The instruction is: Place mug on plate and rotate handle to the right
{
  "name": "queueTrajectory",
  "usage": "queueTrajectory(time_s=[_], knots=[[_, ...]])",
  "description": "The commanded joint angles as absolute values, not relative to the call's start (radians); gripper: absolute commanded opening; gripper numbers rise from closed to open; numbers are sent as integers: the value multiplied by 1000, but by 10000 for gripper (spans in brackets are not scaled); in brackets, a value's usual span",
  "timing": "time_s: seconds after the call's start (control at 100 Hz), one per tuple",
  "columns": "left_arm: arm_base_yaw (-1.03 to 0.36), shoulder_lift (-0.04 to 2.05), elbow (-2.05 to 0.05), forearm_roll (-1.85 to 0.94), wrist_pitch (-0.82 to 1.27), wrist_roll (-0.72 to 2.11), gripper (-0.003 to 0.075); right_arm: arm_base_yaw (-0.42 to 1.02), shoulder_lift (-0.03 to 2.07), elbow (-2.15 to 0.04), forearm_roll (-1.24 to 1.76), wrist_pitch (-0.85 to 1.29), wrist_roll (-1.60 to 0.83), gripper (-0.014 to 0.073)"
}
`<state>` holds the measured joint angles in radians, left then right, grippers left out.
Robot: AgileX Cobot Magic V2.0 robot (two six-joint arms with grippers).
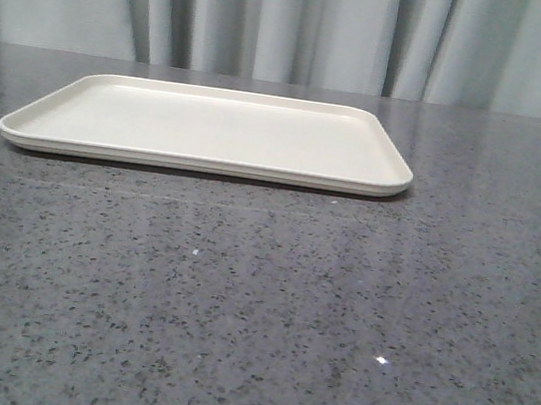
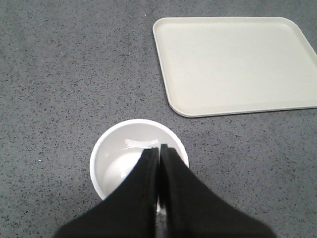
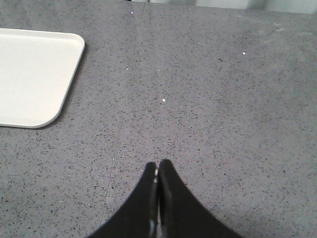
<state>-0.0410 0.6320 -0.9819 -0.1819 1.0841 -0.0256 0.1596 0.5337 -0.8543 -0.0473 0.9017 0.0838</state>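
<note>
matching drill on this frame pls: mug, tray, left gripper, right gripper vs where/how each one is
Things:
1. white cylindrical mug
2. large flat cream-white rectangular tray
3. left gripper
4. right gripper

States:
A. shut, above bare grey speckled countertop, tray corner off to one side
B. bare, nothing on it
C. shut, fingertips over the open mouth of the mug
D. upright on the countertop, apart from the tray, seen only in the left wrist view

Pairs: 1-D, 2-B, 3-C, 4-A
</note>
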Motion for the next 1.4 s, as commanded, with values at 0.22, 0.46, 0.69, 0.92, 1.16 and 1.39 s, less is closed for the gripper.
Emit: queueTrajectory(time_s=[0.22,0.46,0.69,0.92,1.16,1.39], knots=[[-39,641,-1014,-208,1022,-34,-17,156,546,-887,-50,843,77,135],[-39,641,-1014,-238,1022,-34,174,156,546,-887,-50,841,77,468],[-39,641,-1014,-238,1022,-28,552,156,546,-887,-50,839,77,484],[-39,641,-1014,-191,1022,-26,606,156,546,-887,-50,839,77,484],[-39,698,-1014,-52,1073,-110,606,156,546,-887,-50,836,77,484],[-39,820,-1014,-17,1118,-112,606,156,546,-887,-50,835,77,484]])
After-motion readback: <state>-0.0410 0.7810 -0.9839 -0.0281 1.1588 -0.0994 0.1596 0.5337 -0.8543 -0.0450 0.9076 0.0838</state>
